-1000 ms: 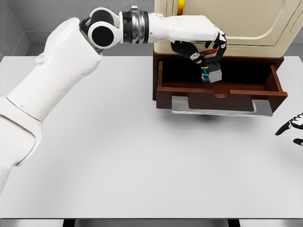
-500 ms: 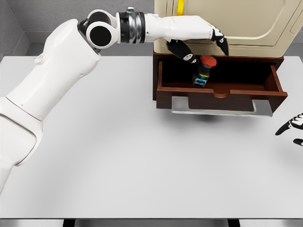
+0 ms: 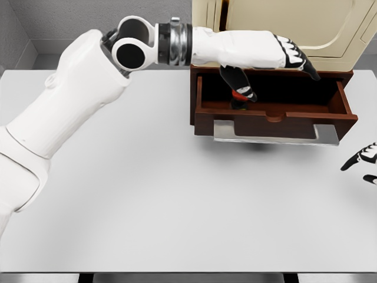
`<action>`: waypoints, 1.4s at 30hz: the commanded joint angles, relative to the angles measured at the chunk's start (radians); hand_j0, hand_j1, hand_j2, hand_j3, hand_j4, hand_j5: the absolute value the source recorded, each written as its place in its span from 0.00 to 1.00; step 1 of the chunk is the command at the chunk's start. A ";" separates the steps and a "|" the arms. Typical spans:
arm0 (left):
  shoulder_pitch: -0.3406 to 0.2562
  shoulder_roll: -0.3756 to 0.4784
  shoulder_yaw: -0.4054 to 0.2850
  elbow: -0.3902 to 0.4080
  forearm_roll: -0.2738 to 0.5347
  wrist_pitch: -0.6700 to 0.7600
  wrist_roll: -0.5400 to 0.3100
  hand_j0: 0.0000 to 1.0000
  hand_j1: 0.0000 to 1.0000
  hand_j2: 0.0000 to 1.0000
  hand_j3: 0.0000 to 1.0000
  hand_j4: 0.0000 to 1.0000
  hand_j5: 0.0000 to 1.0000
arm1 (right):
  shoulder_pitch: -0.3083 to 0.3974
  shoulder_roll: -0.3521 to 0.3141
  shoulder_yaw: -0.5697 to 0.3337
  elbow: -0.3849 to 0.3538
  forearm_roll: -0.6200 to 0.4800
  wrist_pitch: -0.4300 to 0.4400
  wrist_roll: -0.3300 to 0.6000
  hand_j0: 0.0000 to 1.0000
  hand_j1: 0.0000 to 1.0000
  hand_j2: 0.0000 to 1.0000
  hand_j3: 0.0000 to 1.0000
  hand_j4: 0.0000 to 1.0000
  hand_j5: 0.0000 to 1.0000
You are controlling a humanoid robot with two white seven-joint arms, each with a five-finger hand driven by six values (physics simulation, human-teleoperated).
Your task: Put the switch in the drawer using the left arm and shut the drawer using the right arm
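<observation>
- Fingers [image 3: 297,58] of the left hand [image 3: 277,56] are spread out and hold nothing; they reach over the open drawer [image 3: 274,112], with the thumb pointing down toward the switch [image 3: 238,100].
- Only a dark body with a bit of red shows of the switch; it lies inside the drawer, near the front wall on its left half, just under the thumb; I cannot tell if the thumb touches it.
- The right hand [image 3: 362,164] shows only at the right edge of the picture, above the white table [image 3: 118,194], well apart from the drawer; its fingers look relaxed and hold nothing.
- Risk, as I judge it: if the right arm pushes the drawer front [image 3: 277,131] while the left hand is above the opening, the hand may be caught against the cream cabinet [image 3: 330,29]; also, the thumb may drag the switch when the arm is lifted.
- Hidden: most of the switch is behind the thumb and the drawer wall, so how it lies is unclear; most of the right hand is cut off by the frame.
</observation>
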 commanded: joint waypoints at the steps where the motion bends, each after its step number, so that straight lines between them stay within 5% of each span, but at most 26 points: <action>1: 0.000 0.042 -0.001 -0.091 0.006 0.003 0.001 0.96 0.96 0.96 0.96 0.96 0.96 | -0.002 0.000 0.000 0.000 -0.007 0.003 0.000 0.62 0.62 0.62 0.62 0.62 0.62; 5: 0.028 0.171 -0.001 -0.219 0.030 0.003 0.001 0.97 0.97 0.97 0.97 0.97 0.97 | -0.002 -0.001 0.014 0.000 -0.006 0.003 0.000 0.62 0.62 0.62 0.62 0.62 0.62; 8: 0.072 0.323 -0.001 -0.209 0.064 0.003 0.003 0.97 0.97 0.97 0.97 0.97 0.97 | -0.002 0.000 0.014 0.000 -0.006 0.003 0.000 0.62 0.62 0.62 0.62 0.62 0.62; 9: 0.071 0.380 -0.064 -0.219 0.119 0.003 0.045 0.95 0.95 0.95 0.95 0.95 0.95 | -0.002 0.000 0.014 0.000 -0.006 0.003 0.000 0.62 0.62 0.62 0.62 0.62 0.62; 10: 0.063 0.424 -0.155 -0.242 0.237 0.003 0.069 0.95 0.95 0.95 0.95 0.95 0.95 | -0.002 -0.001 0.014 0.000 -0.006 0.003 0.000 0.64 0.64 0.64 0.64 0.64 0.64; 12: -0.012 0.627 -0.415 -0.484 0.528 0.003 0.065 0.95 0.95 0.95 0.95 0.95 0.95 | -0.002 -0.001 0.014 0.000 -0.006 0.003 0.000 0.63 0.63 0.63 0.63 0.63 0.63; 13: -0.054 0.656 -0.495 -0.545 0.660 0.003 0.042 0.95 0.95 0.95 0.95 0.95 0.95 | -0.002 -0.001 0.014 0.000 -0.006 0.003 0.000 0.63 0.63 0.63 0.63 0.63 0.63; 15: -0.101 0.622 -0.527 -0.544 0.802 0.067 0.046 0.95 0.95 0.95 0.95 0.95 0.95 | -0.002 -0.001 0.014 0.000 -0.006 0.003 0.000 0.63 0.63 0.63 0.63 0.63 0.63; 16: -0.144 0.579 -0.527 -0.544 0.812 0.259 0.044 0.95 0.95 0.95 0.95 0.95 0.95 | -0.002 -0.001 0.014 0.000 -0.006 0.003 0.000 0.63 0.63 0.63 0.63 0.63 0.63; 17: -0.144 0.575 -0.527 -0.544 0.826 0.298 0.035 0.95 0.95 0.95 0.95 0.95 0.95 | -0.002 0.000 0.014 0.000 -0.006 0.003 0.000 0.63 0.63 0.63 0.63 0.63 0.63; 18: -0.147 0.573 -0.530 -0.542 0.986 0.333 0.009 1.00 1.00 1.00 1.00 1.00 1.00 | 0.000 -0.001 0.014 0.000 -0.006 0.003 0.000 0.63 0.63 0.63 0.63 0.63 0.63; 20: -0.193 0.550 -0.503 -0.542 1.092 0.573 0.010 1.00 1.00 1.00 1.00 1.00 1.00 | 0.000 -0.001 0.014 0.000 -0.006 0.003 0.000 0.63 0.63 0.63 0.63 0.63 0.63; 22: -0.198 0.507 -0.487 -0.544 1.087 0.813 0.318 1.00 1.00 1.00 1.00 1.00 1.00 | -0.002 -0.001 0.013 0.000 -0.006 0.003 0.000 0.63 0.63 0.63 0.63 0.63 0.63; 23: -0.204 0.510 -0.484 -0.544 1.088 0.813 0.339 1.00 1.00 1.00 1.00 1.00 1.00 | -0.002 -0.001 0.013 0.000 -0.006 0.003 0.000 0.63 0.63 0.63 0.63 0.63 0.63; 42: -0.163 0.432 -0.486 -0.475 1.052 0.870 0.395 1.00 1.00 1.00 1.00 1.00 1.00 | -0.002 -0.001 0.013 0.000 -0.006 0.003 0.000 0.63 0.63 0.63 0.63 0.63 0.63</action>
